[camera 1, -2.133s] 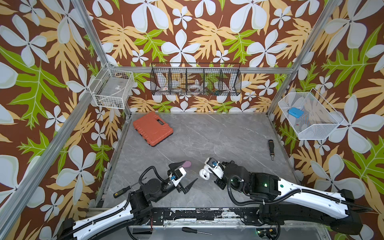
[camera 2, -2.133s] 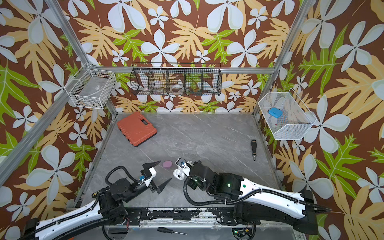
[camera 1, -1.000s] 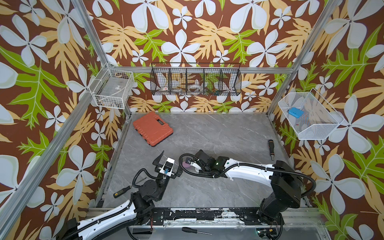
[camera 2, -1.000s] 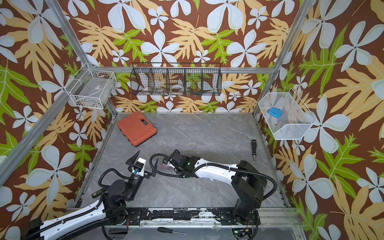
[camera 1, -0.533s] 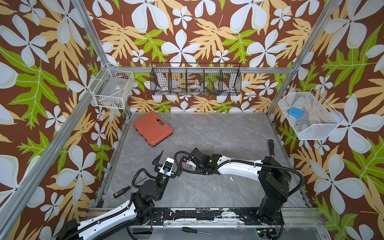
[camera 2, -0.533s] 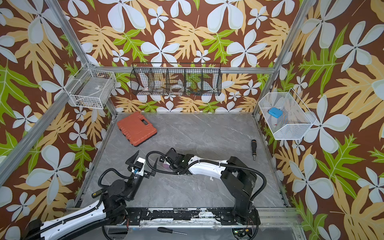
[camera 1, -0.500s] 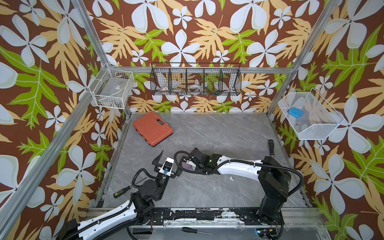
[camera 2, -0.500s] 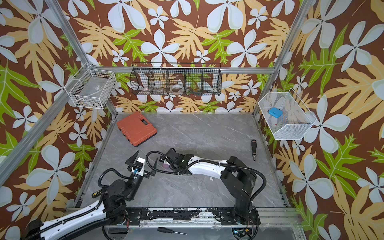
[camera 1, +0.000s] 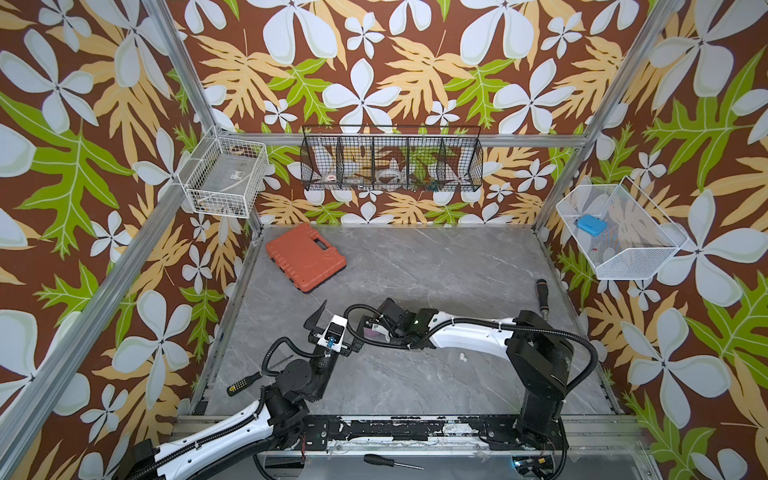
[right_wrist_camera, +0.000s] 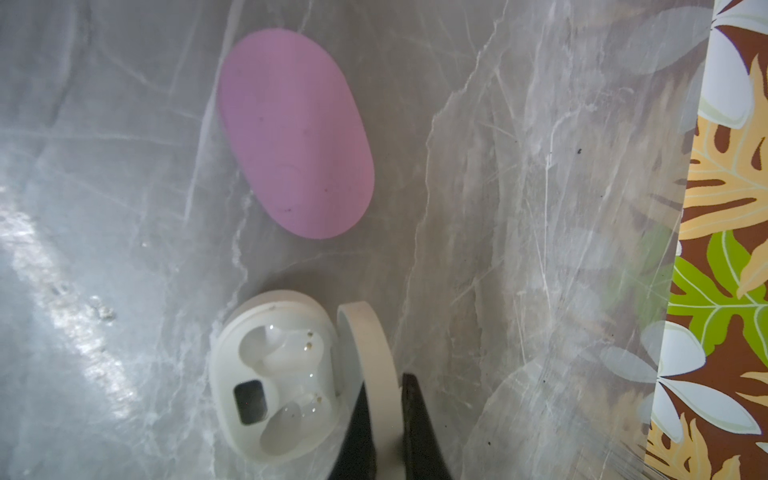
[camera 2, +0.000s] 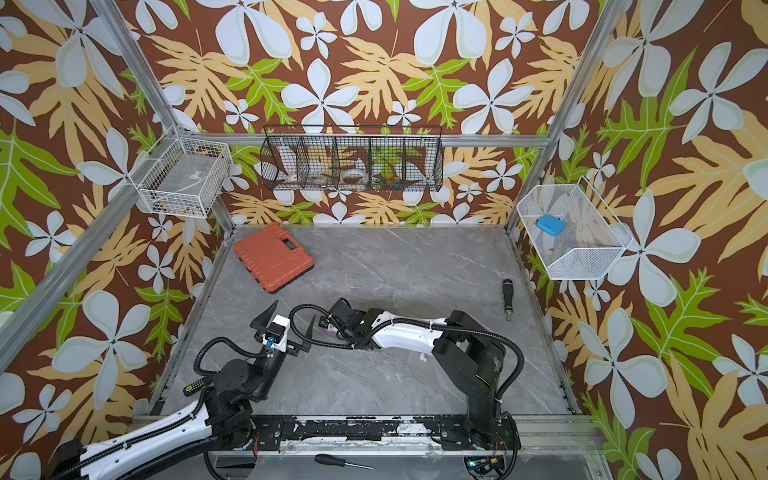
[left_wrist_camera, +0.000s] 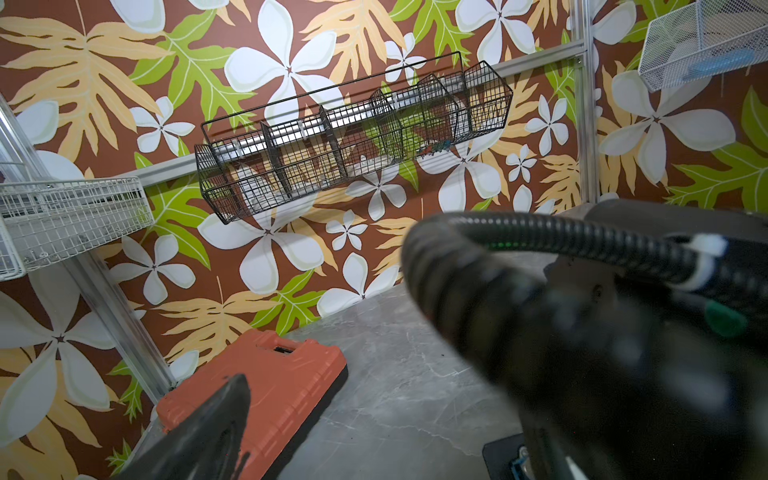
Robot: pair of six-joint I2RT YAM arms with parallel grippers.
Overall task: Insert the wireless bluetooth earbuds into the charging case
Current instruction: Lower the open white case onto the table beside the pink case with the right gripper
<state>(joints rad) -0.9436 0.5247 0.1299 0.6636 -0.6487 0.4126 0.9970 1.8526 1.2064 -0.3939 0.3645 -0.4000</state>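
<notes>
In the right wrist view the white charging case (right_wrist_camera: pixel 274 382) lies open on the grey table, both wells empty. My right gripper (right_wrist_camera: pixel 384 415) is shut on its upright lid (right_wrist_camera: pixel 370 353). A closed lilac-pink case (right_wrist_camera: pixel 295 133) lies just beyond it. In both top views the right gripper (camera 1: pixel 376 328) (camera 2: pixel 332 326) reaches across to the left of the middle. Tiny white earbuds (camera 1: pixel 462 356) (camera 2: pixel 422 356) lie loose beside the right forearm. My left gripper (camera 2: pixel 293 311) stands open and empty just left of the cases. Only one of its fingers (left_wrist_camera: pixel 199 432) shows in the left wrist view.
An orange tool case (camera 1: pixel 305 257) lies at the back left. A black-handled screwdriver (camera 1: pixel 541 291) rests by the right edge, another (camera 1: pixel 245 380) by the left edge. The right arm's black cable (left_wrist_camera: pixel 540 245) blocks much of the left wrist view. A black wire basket (camera 1: pixel 390 158) hangs at the back.
The right gripper has lowered the white case beside the pink case and hardly moved in the last half second. The left gripper has swung from pointing right to pointing towards the back, still open.
</notes>
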